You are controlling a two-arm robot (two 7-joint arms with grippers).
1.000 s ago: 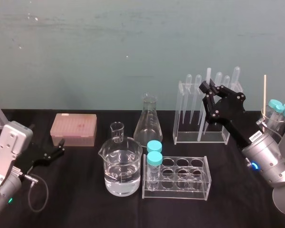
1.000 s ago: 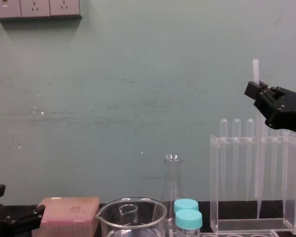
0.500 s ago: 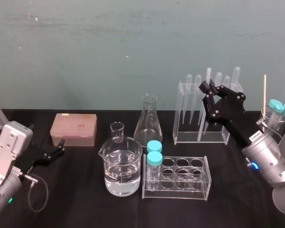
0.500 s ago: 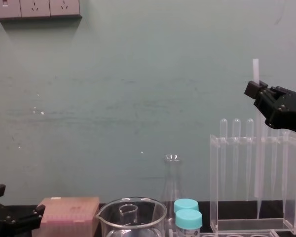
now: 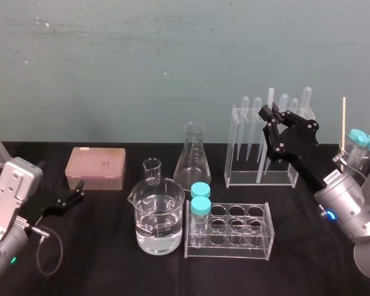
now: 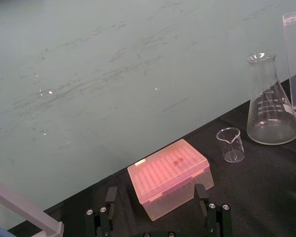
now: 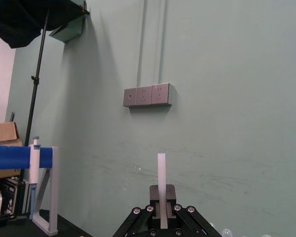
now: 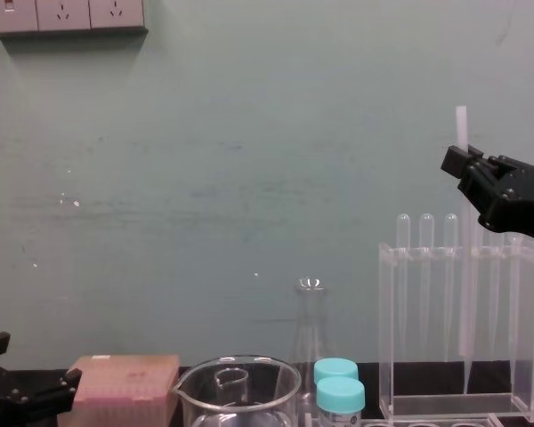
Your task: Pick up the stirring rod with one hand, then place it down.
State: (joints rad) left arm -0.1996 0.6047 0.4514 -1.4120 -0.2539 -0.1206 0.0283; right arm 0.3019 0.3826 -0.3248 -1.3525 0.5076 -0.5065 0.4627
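Stirring rod (image 5: 271, 97) stands upright, right of centre frame, pinched between the closed jaws of the right end effector (image 5: 269, 120); its lower length hangs in front of the clear rack (image 5: 234, 123). Grasp looks made, the rod seems clear of the rack, and set-down remains. Left end effector (image 5: 76, 192) is parked lower left, jaws spread, empty.
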